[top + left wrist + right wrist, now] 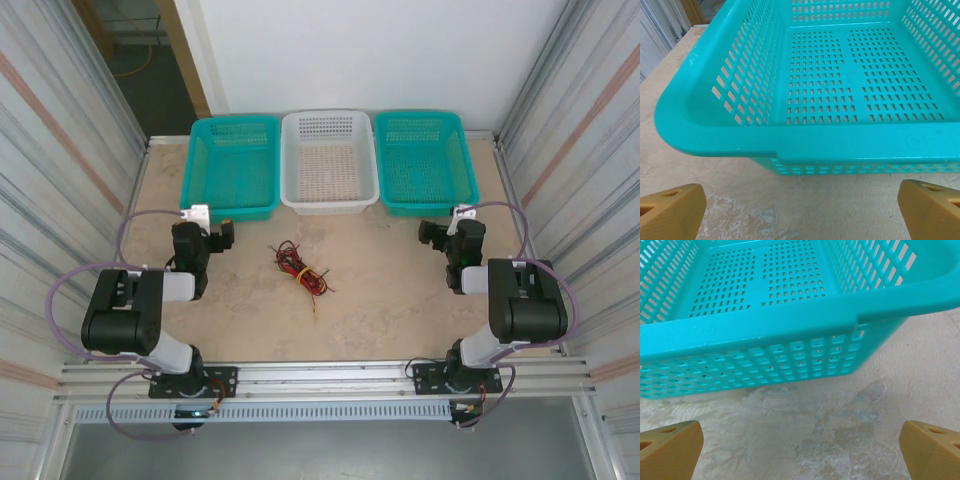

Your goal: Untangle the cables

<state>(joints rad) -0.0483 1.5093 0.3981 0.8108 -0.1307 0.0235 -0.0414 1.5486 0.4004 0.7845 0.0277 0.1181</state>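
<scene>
This is a robot test cell in a lab or workshop. Corrugated metal panels (pixel 50 140) wall in the stone-patterned desk (pixel 390 310) at 9 and 3 o'clock. An aluminium rail (pixel 330 375) at 6 o'clock carries the arm bases (pixel 190 382).

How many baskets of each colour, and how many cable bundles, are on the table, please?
Teal baskets: 2
White basket: 1
Tangled cable bundle: 1
Total: 4
</scene>
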